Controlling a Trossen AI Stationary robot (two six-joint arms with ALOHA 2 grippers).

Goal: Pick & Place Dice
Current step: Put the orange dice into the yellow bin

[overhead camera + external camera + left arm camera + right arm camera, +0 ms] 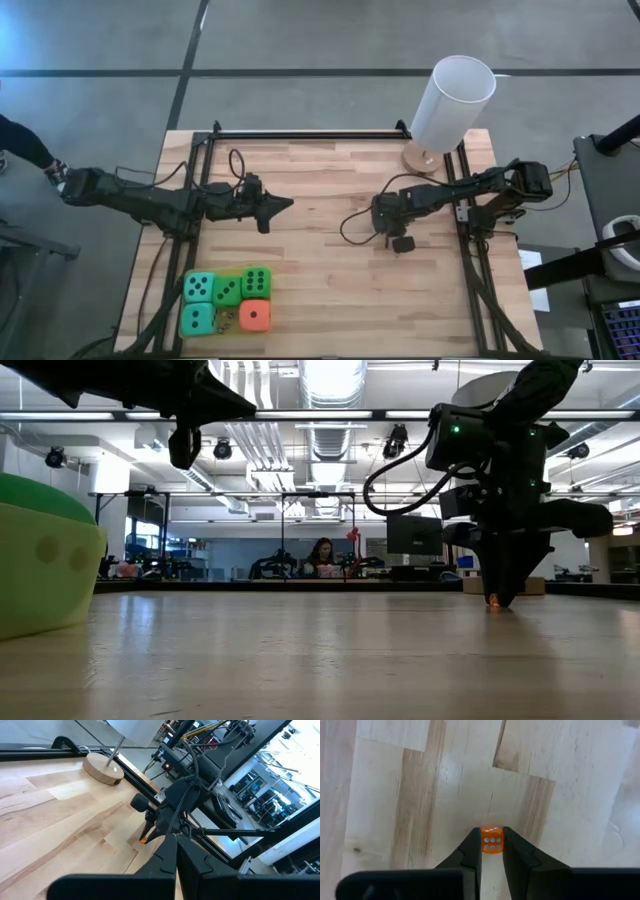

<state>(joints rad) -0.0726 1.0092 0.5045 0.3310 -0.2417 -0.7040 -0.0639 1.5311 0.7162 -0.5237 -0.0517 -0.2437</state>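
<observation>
I had my right claw (492,842) pointed down at the wooden table (420,780), clenched on a tiny orange die (492,840) with white pips, wedged between my fingertips (470,845) so it could be lifted. My left claw (275,207) waited, shut and empty, well apart.

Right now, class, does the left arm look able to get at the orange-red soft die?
Probably yes. Only a green soft die lies between the left gripper and the orange-red soft die, though the gripper is shut and must open. The right gripper, closed on a small orange die, stands clear.
</observation>
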